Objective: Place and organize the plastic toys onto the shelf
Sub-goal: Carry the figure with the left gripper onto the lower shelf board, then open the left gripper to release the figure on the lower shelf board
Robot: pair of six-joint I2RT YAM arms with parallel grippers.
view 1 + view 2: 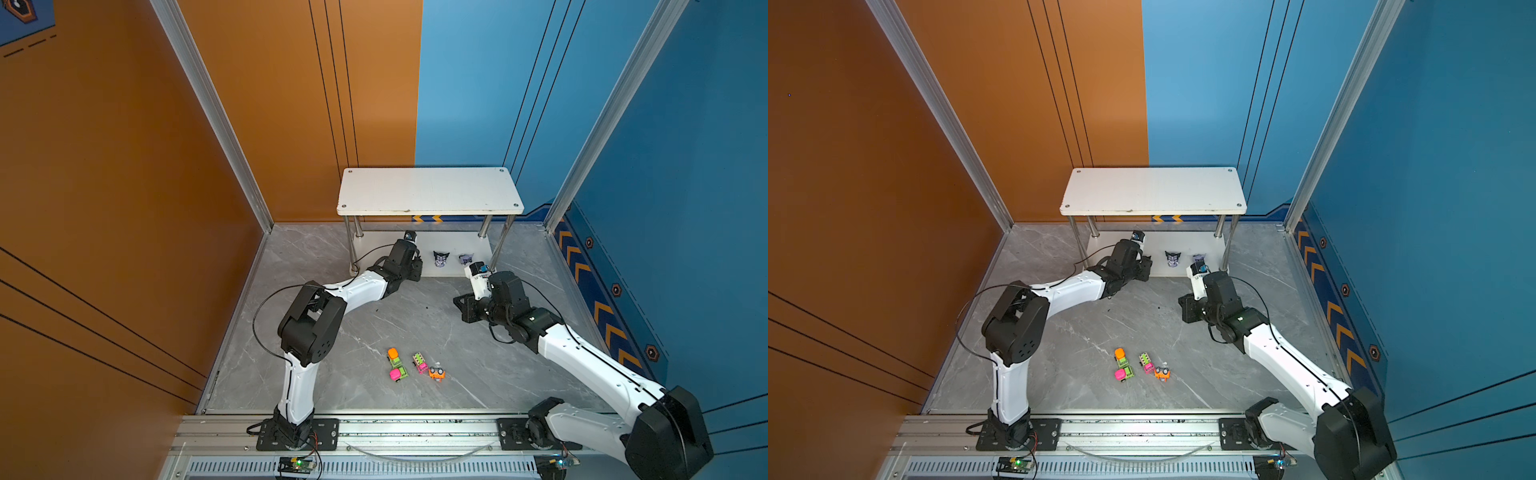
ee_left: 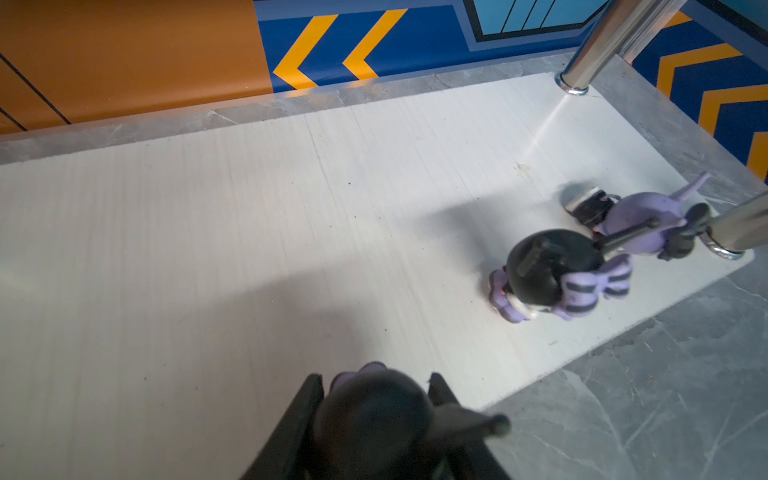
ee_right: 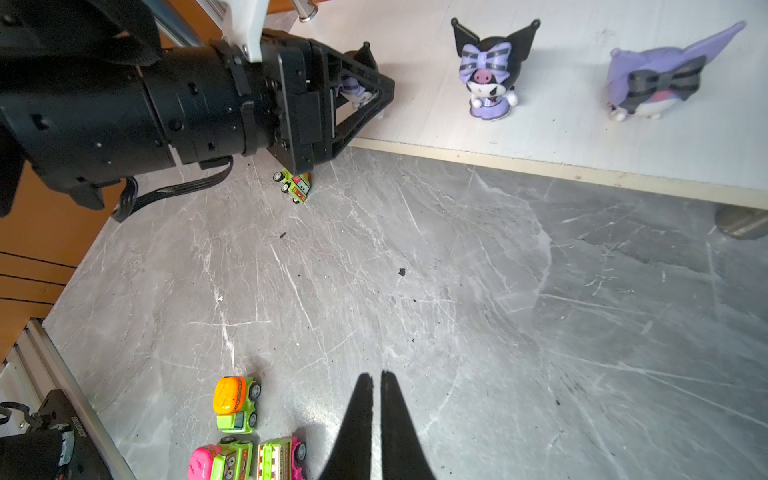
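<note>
The white two-tier shelf stands at the back. Two black-and-lilac figurines stand on its lower board, also seen in a top view. My left gripper reaches over that board's front left part, shut on a third figurine. Several neon toy cars lie grouped on the grey floor in front. One more green car lies below my left gripper. My right gripper hovers shut and empty over the floor beside the cars.
Chrome posts stand at the lower board's right corners, close to the lilac figurine. The upper board overhangs the lower one. Orange and blue walls enclose the floor, and an aluminium rail runs along the front.
</note>
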